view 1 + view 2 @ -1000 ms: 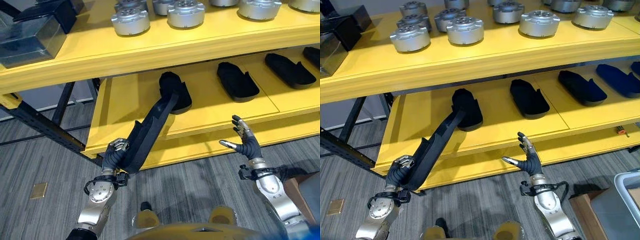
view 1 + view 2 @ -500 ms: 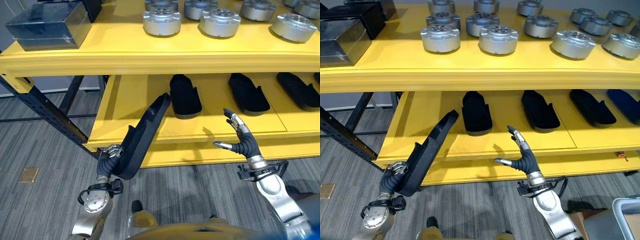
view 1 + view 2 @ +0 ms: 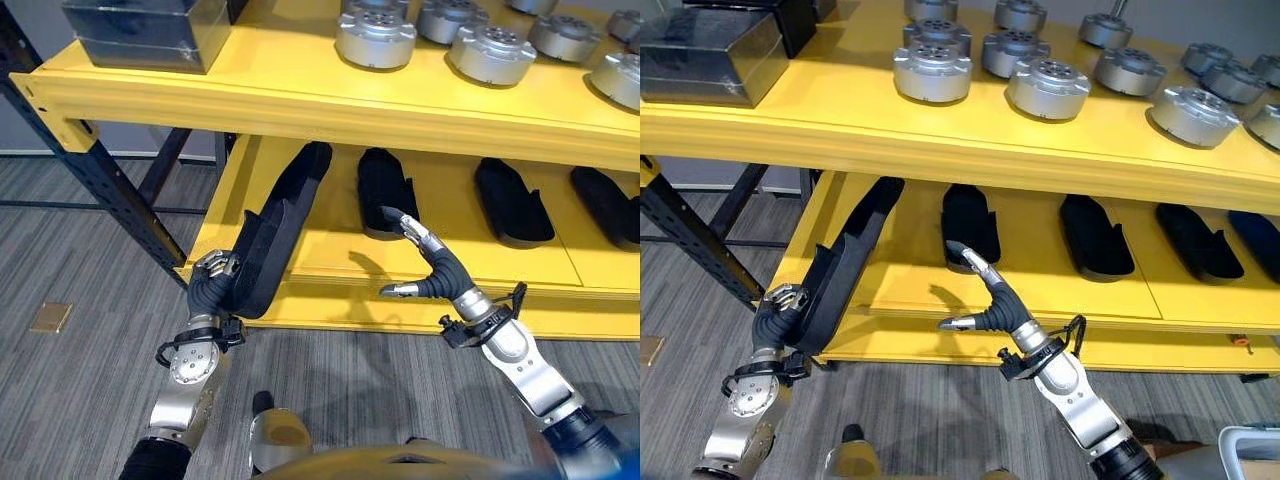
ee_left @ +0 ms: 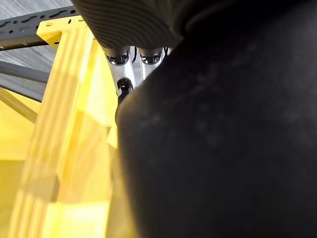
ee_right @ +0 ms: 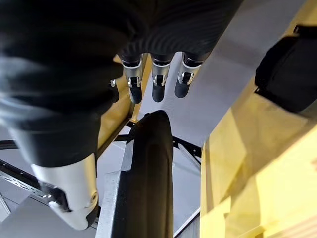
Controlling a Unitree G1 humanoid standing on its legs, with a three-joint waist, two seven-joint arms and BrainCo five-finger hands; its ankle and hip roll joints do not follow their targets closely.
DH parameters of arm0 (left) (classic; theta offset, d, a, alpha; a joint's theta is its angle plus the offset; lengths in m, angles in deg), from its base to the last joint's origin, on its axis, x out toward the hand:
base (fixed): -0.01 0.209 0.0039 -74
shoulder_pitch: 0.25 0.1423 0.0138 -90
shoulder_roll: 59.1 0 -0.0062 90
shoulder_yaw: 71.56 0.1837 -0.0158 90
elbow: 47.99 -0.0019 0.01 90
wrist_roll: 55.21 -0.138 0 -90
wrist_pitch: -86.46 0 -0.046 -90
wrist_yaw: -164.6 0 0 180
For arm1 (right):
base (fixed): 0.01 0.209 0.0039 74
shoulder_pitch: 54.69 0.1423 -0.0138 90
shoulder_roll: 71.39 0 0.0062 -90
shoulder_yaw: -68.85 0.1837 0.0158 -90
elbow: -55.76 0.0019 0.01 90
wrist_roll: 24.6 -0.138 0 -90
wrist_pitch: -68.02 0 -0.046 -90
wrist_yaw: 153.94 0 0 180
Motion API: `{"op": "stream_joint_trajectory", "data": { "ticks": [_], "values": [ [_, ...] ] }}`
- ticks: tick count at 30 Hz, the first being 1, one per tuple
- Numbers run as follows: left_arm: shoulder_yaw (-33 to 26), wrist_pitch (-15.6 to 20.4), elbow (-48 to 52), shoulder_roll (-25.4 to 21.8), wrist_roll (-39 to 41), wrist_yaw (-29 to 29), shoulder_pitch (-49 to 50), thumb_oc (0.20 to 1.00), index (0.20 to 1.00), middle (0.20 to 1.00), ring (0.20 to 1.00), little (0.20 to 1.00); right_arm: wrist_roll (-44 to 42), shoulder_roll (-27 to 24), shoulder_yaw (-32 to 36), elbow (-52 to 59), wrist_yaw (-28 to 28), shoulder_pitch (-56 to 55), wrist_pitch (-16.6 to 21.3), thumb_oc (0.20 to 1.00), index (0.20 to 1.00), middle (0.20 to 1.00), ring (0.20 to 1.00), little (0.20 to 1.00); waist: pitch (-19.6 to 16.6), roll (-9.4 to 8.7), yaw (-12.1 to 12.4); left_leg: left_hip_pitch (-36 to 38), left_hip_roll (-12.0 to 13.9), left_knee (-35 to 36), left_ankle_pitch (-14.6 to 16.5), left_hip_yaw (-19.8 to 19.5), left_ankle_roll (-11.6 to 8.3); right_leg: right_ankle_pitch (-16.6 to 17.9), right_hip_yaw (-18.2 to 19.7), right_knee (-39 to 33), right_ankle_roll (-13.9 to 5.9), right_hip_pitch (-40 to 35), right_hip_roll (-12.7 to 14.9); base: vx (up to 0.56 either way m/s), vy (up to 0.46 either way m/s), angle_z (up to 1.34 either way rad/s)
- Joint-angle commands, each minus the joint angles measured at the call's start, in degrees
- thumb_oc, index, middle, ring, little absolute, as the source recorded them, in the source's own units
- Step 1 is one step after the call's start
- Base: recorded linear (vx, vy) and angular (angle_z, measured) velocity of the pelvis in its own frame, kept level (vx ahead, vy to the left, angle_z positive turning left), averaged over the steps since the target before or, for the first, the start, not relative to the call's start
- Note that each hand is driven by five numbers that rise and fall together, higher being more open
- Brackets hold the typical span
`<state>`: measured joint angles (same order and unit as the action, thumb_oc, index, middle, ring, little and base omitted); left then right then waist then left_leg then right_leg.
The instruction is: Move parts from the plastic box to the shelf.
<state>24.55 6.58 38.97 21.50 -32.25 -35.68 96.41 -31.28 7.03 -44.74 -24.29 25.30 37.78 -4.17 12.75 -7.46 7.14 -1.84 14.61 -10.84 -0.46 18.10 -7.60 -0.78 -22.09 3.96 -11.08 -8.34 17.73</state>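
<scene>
My left hand (image 3: 208, 283) is shut on the near end of a long black part (image 3: 275, 230), in front of the lower yellow shelf (image 3: 910, 270). The part tilts upward, and its far end reaches over the shelf's left side, beside a similar black part (image 3: 385, 190) lying there. In the left wrist view the held part (image 4: 223, 148) is pressed against my fingers (image 4: 124, 64). My right hand (image 3: 435, 275) hangs open at the shelf's front edge, right of the held part and apart from it, its fingers (image 5: 158, 84) straight.
More black parts (image 3: 512, 200) lie in a row to the right on the lower shelf. The upper shelf (image 3: 250, 95) carries several round silver parts (image 3: 375, 38) and a dark box (image 3: 140, 30). A dark rack post (image 3: 110, 190) stands at the left.
The camera has shifted. The held part's far end has gone further in over the lower shelf, left of the resting part. My right hand has come closer to the shelf's front edge.
</scene>
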Motion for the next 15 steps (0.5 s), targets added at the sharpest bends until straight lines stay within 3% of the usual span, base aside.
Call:
{"op": "stream_joint_trajectory", "data": {
  "ticks": [1,5,7,9,10,11,12,15],
  "values": [
    [-1.6,0.51,4.33,-1.05,-2.83,3.44,-3.33,0.2,0.2,0.2,0.2,0.2,-3.42,0.16,1.39,3.44,2.55,2.19,0.93,1.0,1.0,1.0,1.0,1.0,-0.11,1.02,1.13,0.39,-2.77,-5.31,6.08,-0.69,4.65,0.14,-2.45,5.62,-0.03,0.0,1.16,-0.08,0.205,0.02],
    [-0.71,-0.6,4.88,-0.81,-4.58,4.21,-2.84,0.2,0.2,0.2,0.2,0.2,-5.47,1.82,1.99,3.38,0.93,2.03,-0.36,1.0,1.0,1.0,1.0,1.0,0.25,1.18,2.29,3.75,-4.66,-2.88,8.57,1.69,6.2,6.64,-8.16,10.37,-1.91,2.67,4.85,0.0,0.187,-0.11],
    [-0.7,-0.72,5.26,-0.74,-4.67,3.4,-2.62,0.2,0.2,0.2,0.2,0.2,-4.81,1.94,1.62,3.64,0.46,2.1,-0.24,1.0,1.0,1.0,1.0,1.0,0.32,1.39,1.9,5.3,-5.39,-0.5,8.33,2.26,6.61,7.45,-7.9,10.22,-2.04,4.09,4.57,0.01,0.141,-0.55],
    [-0.13,-0.92,5.14,-0.95,-3.97,1.2,-3.26,0.2,0.2,0.2,0.2,0.2,-3.79,1.74,1.26,3.99,-0.16,1.24,1.3,1.0,1.0,1.0,1.0,1.0,0.39,1.48,-0.09,7.05,-6.98,3.61,7.99,0.96,6.88,7.63,-4.03,6.51,-2.34,6.88,0.99,0.01,0.038,-0.38],
    [0.82,-0.85,4.57,-1.31,-3.7,-0.42,-4.12,0.2,0.2,0.2,0.2,0.2,-3.38,1.6,1.29,4.02,0.23,0.7,2.49,1.0,1.0,1.0,1.0,1.0,0.48,0.67,-1.65,6.72,-8.25,4.64,7.25,0.19,7.6,9.89,-0.49,3.79,-2.11,9.21,-0.41,-0.02,-0.07,0.29],
    [1.05,-0.74,4.41,-1.39,-3.65,-0.63,-4.27,0.2,0.2,0.2,0.2,0.2,-3.29,1.6,1.38,3.94,0.38,0.59,2.73,1.0,1.0,1.0,1.0,1.0,0.48,0.58,-1.92,6.72,-8.46,4.75,7.41,-0.12,7.73,10.28,0.56,3.63,-2.25,9.71,-0.58,0.01,-0.181,0.64],
    [2.06,-0.07,3.32,-1.24,-3.57,-1.28,-4.78,0.2,0.2,0.2,0.2,0.2,-3.3,1.03,2.33,3.68,1.52,-1.0,4.41,1.0,1.0,1.0,1.0,1.0,0.12,0.55,-3.56,6.41,-8.91,5.5,7.26,-2.48,7.97,7.96,5.41,0.88,-2.2,9.39,-2.84,0.07,-0.155,0.85],
    [1.49,1.35,3.91,-0.23,-3.8,-1.56,-2.06,0.2,0.2,0.2,0.2,0.2,-3.07,0.02,3.62,3.13,0.34,-1.85,4.11,1.0,1.0,1.0,1.0,1.0,-0.72,1.45,-3.33,7.36,-8.11,6.18,6.12,-0.84,7.1,6.26,3.97,-0.19,-1.39,7.46,-3.21,0.09,-0.141,0.73]
  ]
}}
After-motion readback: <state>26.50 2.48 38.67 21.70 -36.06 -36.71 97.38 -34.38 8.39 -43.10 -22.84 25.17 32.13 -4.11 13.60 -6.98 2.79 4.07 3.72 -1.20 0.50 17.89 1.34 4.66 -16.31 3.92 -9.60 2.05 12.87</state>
